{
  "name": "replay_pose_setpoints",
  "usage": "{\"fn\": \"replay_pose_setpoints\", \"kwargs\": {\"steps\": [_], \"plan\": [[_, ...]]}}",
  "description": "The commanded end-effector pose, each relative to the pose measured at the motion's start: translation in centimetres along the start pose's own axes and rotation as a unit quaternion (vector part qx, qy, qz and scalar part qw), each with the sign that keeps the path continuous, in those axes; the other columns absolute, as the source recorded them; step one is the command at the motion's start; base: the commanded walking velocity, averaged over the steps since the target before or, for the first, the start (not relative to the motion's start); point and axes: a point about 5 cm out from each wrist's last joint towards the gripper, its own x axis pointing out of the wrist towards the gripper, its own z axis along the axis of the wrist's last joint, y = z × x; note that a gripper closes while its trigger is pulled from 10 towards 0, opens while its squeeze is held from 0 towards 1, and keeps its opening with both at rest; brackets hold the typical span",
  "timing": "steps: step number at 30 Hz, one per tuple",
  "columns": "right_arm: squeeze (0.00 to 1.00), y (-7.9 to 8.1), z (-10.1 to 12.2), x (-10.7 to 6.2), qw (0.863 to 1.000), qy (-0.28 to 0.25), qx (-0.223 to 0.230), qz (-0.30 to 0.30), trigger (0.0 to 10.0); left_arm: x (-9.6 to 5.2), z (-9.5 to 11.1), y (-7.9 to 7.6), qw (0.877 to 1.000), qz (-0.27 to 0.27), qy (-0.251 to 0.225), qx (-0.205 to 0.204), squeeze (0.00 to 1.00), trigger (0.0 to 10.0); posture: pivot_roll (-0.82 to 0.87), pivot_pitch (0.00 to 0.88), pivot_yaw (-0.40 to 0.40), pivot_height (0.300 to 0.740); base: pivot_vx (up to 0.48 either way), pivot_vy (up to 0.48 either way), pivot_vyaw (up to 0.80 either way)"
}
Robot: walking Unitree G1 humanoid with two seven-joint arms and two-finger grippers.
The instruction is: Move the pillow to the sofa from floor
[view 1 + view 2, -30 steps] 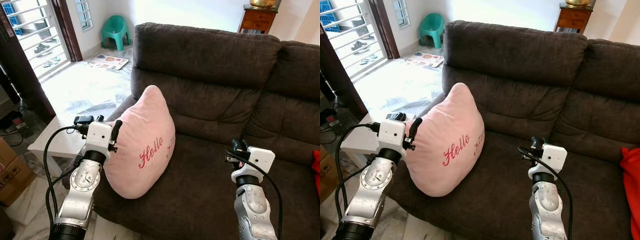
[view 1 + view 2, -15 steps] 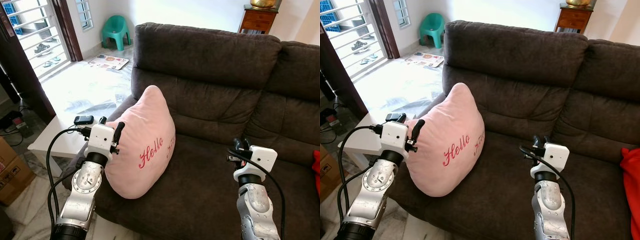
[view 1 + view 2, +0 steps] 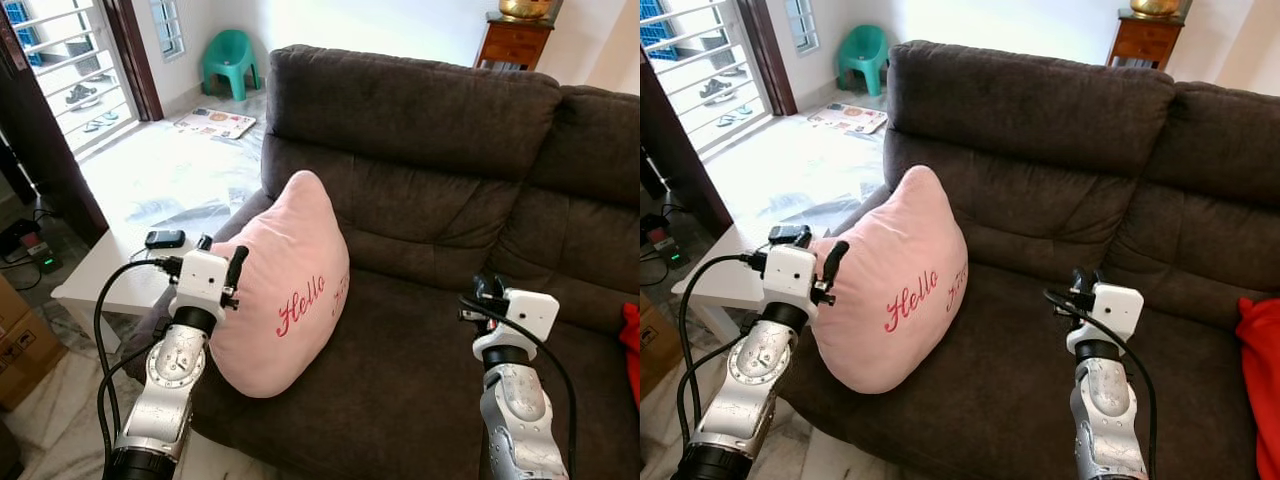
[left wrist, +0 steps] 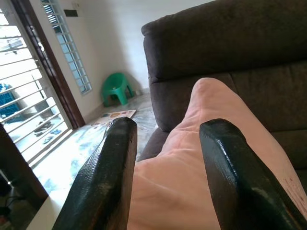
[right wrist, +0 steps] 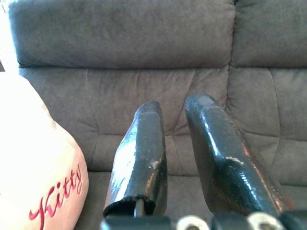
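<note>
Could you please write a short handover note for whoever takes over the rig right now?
Left gripper: open, fingers against the pink pillow's side edge, not clamped.
Right gripper: open, holding nothing, hovering above the sofa seat.
Pillow: standing upright on the sofa seat at its left end, leaning on the backrest.
Done: pillow is off the floor and on the sofa.
Left: draw the left gripper clear and check the pillow stays put.
</note>
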Motion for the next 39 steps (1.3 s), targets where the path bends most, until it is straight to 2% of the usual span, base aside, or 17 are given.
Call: {"fn": "replay_pose_setpoints", "kwargs": {"steps": [1, 13, 31, 39], "plan": [[0.00, -0.4, 0.0, 0.2, 1.000, 0.004, -0.003, -0.005, 10.0, -0.1, 0.2, -0.1, 1.000, 0.000, -0.005, 0.009, 0.00, 10.0, 0.08, 0.000, -0.062, 0.740, 0.000, 0.000, 0.00], [0.00, -1.0, 0.2, 0.5, 1.000, 0.001, -0.011, -0.010, 10.0, 0.0, -0.1, -0.3, 1.000, 0.003, -0.003, 0.005, 0.00, 10.0, 0.06, 0.000, -0.066, 0.740, 0.000, 0.000, 0.00], [0.00, -0.7, -0.1, 0.3, 1.000, 0.005, -0.010, -0.007, 10.0, -0.4, -0.3, -0.8, 1.000, -0.008, 0.002, 0.001, 0.00, 10.0, 0.06, 0.000, -0.062, 0.740, -0.269, 0.000, 0.00], [0.00, -1.1, 0.0, 0.5, 1.000, 0.003, -0.015, -0.015, 10.0, -0.4, -0.5, -1.1, 1.000, -0.015, 0.004, 0.000, 0.00, 10.0, 0.05, 0.000, -0.056, 0.740, -0.282, 0.000, 0.00]]}}
